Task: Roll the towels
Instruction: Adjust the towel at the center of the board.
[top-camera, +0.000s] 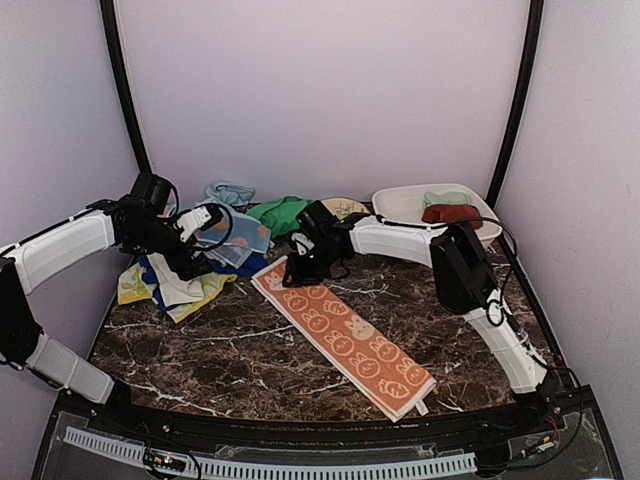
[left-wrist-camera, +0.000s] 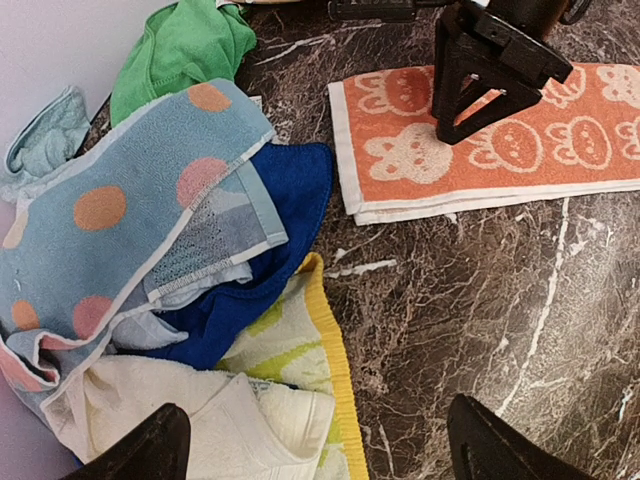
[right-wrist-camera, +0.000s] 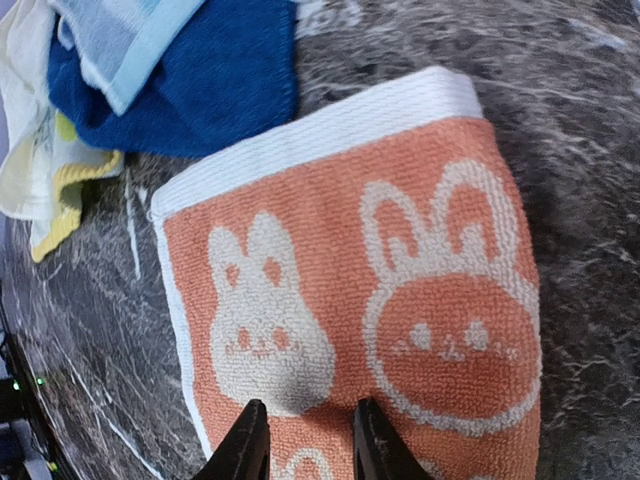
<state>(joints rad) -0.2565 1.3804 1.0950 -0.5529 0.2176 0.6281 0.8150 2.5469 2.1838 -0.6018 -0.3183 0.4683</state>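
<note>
Right gripper (right-wrist-camera: 305, 445), jaws narrowed to a small gap, is positioned on the upper-left end of the orange towel (top-camera: 345, 335), laid flat at frame centre, apparently so rolling is started there; whether cloth is pinched cannot be told.

Towels: one is laid out flat, the rest are in a heap or in the white tub.
The orange towel (top-camera: 345, 337) with cream bunnies lies long and flat, on a slant. To its left, the light blue towel (left-wrist-camera: 110, 210) with orange dots lies on the blue towel (left-wrist-camera: 285, 200). The yellow towel (left-wrist-camera: 322, 330) and white towel (left-wrist-camera: 230, 420) are crumpled beside them. The green towel (top-camera: 278, 213) sits bunched behind.
</note>
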